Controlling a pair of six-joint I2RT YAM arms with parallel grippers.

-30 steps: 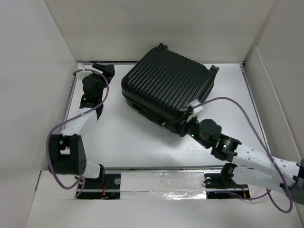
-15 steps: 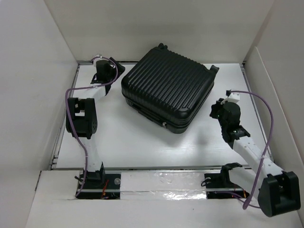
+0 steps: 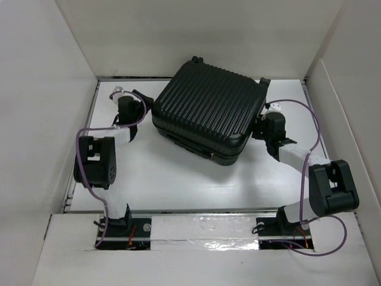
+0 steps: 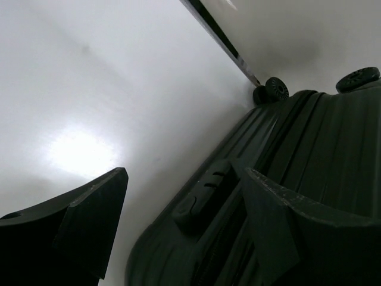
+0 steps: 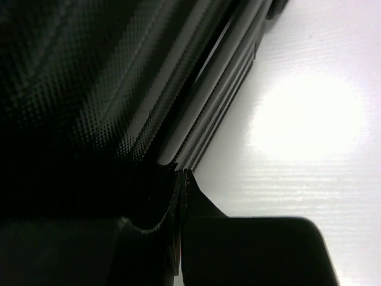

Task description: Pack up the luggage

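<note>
1. The luggage (image 3: 205, 116) lies flat on the white table (image 3: 178, 185), in the upper middle of the top view and turned a little. Its ribbed shell faces up and the two shells lie together.
2. No loose item shows on the table around it, so the packing itself seems to be done. What is comes next is probably to turn the luggage straighter on the table with both hands.
3. The left hand (image 3: 141, 101) is just beside the luggage, at its upper left corner in the top view. In its wrist view the fingers (image 4: 83, 220) stand wide apart and hold nothing. Between them appear a side handle (image 4: 201, 198) and the caster wheels (image 4: 275, 89).
4. The right hand (image 3: 259, 127) is against the right side of the luggage. Its wrist view shows the fingers (image 5: 250, 250) pressed fully together, close at the seam between the shells.
5. The inside of the luggage is hidden, so its contents cannot be told. It is also not clear whether the zipper is closed all around. The right wrist view is very dark, so it cannot be told whether the closed fingers pinch something thin, such as a zipper pull.
</note>
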